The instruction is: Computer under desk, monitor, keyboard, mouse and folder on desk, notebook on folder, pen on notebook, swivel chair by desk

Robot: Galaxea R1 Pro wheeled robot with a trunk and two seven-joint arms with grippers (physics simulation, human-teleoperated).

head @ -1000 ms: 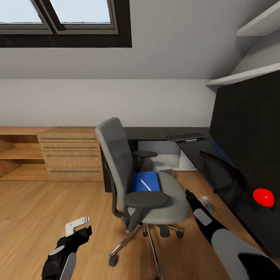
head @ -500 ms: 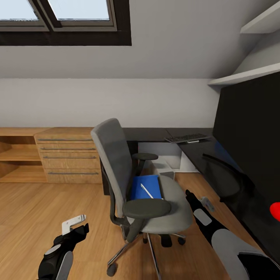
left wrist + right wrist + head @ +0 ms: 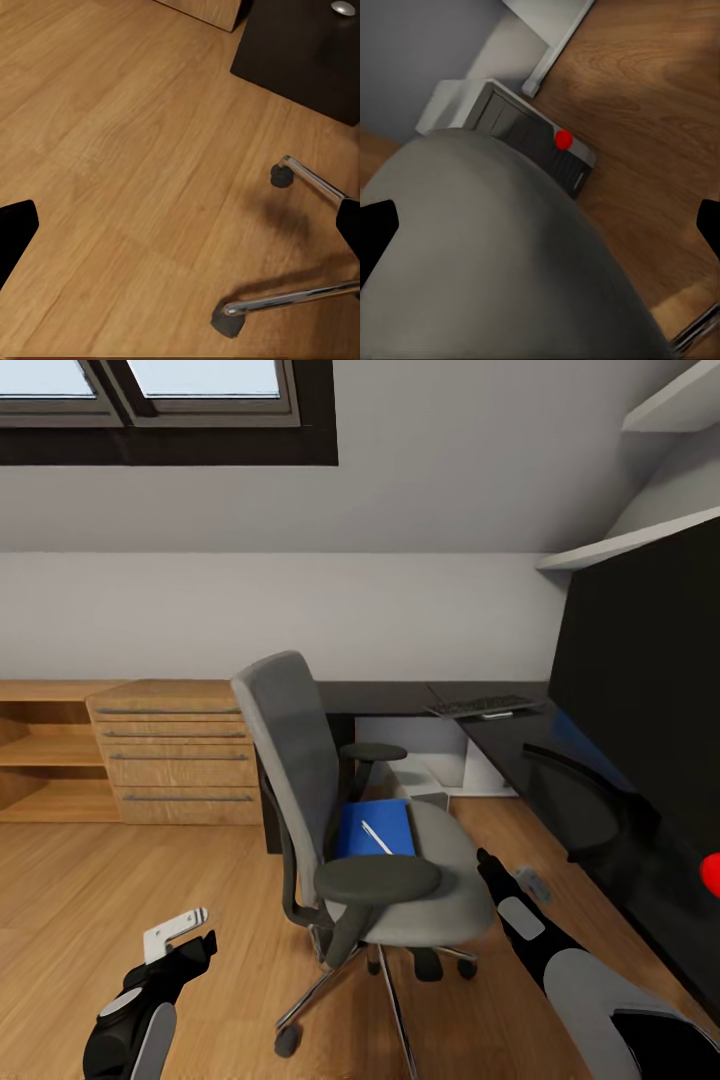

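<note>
A: Where the right gripper point(image 3: 528, 882) hangs low, beside the swivel chair point(image 3: 365, 830), just off the seat's edge. Fingers spread wide, gripping nothing.

B: And left gripper point(image 3: 180, 937)?

A: Out over bare wooden floor point(image 3: 90, 880), well apart from the chair's backrest. Fingertips point(image 3: 16, 232) at opposite edges of the left wrist view, so parted, empty. Chrome chair legs and two castors point(image 3: 281, 175) to the right of it.

B: Folder?

A: Blue folder point(image 3: 375, 828) flat on the seat, up and inward from the right gripper, behind the near armrest. Thin white pen point(image 3: 376, 837) lying across it. Impossible to tell whether a notebook sits there too.

B: Beyond the right gripper?

A: Dark desk point(image 3: 560, 760) running along its outer side. Keyboard point(image 3: 483, 706) at the far corner of the desk, well ahead. Big black monitor point(image 3: 650, 680) looming above and outward. Computer point(image 3: 536, 135) on the floor past the seat's rim, seen from the right wrist, with a red spot on its front.
</note>
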